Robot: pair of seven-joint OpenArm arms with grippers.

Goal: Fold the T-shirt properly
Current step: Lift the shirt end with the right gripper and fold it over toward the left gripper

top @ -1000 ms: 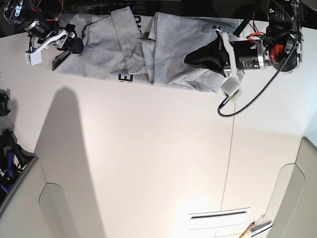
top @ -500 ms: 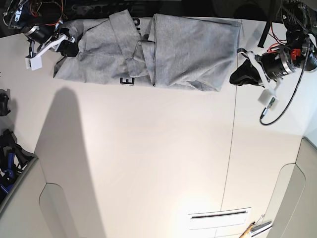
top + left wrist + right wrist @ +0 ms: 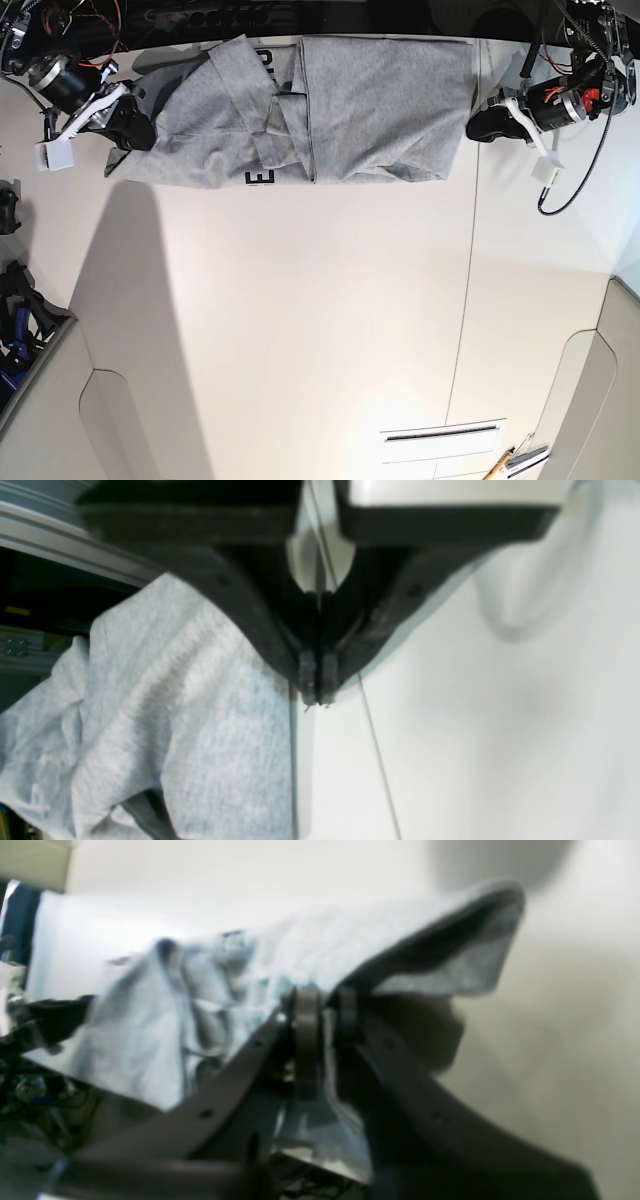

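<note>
One grey T-shirt, short-sleeved, lying bunched and partly folded along the far edge of a white table, its long side running across the base view. Fabric heather grey; several loose folds and an overlapping flap near the middle. Dark block lettering shows in two places: a fragment at the upper fold, too creased to read, and another at the lower hem where what looks like a single "E" can be made out; the rest of the word is hidden in the folds. No brand tag or label visible. Right claw, at the shirt's end on the left of the base view: jaws pressed together on a lifted edge of the grey cloth, which drapes over the fingertips and hangs slightly clear of the table. Left claw, at the opposite end: jaws fully together with nothing between them, tips just off the shirt's edge above the bare table surface, next to a thin seam line running across the tabletop. The shirt's edge lies just beside that claw in the left wrist view, not gripped. A slotted plate sits near the table's near edge.
</note>
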